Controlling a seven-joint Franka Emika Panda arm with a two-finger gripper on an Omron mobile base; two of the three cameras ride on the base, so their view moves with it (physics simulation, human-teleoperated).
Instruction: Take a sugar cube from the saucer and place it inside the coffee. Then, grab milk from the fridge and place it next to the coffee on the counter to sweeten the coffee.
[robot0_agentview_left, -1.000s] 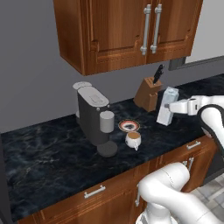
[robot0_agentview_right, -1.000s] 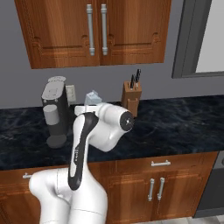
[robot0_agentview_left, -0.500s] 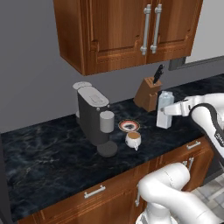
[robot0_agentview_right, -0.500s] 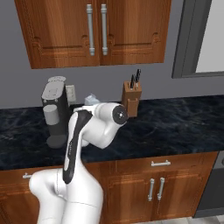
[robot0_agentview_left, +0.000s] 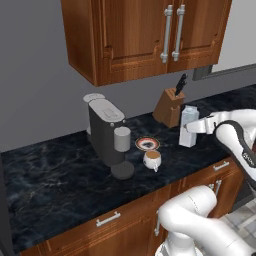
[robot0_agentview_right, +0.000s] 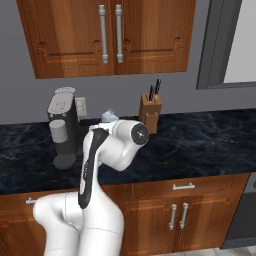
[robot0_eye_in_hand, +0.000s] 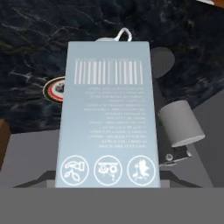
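A grey coffee machine (robot0_agentview_left: 106, 131) stands on the dark worktop, near the wall, with a round lid on top and a grey cylinder at its front. A round dark drip base (robot0_agentview_left: 122, 170) lies just in front of it. To the right, a wooden knife block (robot0_agentview_left: 169, 107) stands tilted against the wall, with black knife handles (robot0_agentview_left: 180, 83) sticking out. Above hang brown wooden wall cabinets (robot0_agentview_left: 145, 35) with two long silver handles (robot0_agentview_left: 172, 33). A white wall socket (robot0_agentview_right: 80, 106) sits behind the machine. The lower cabinets (robot0_agentview_right: 200, 210) also have silver handles.
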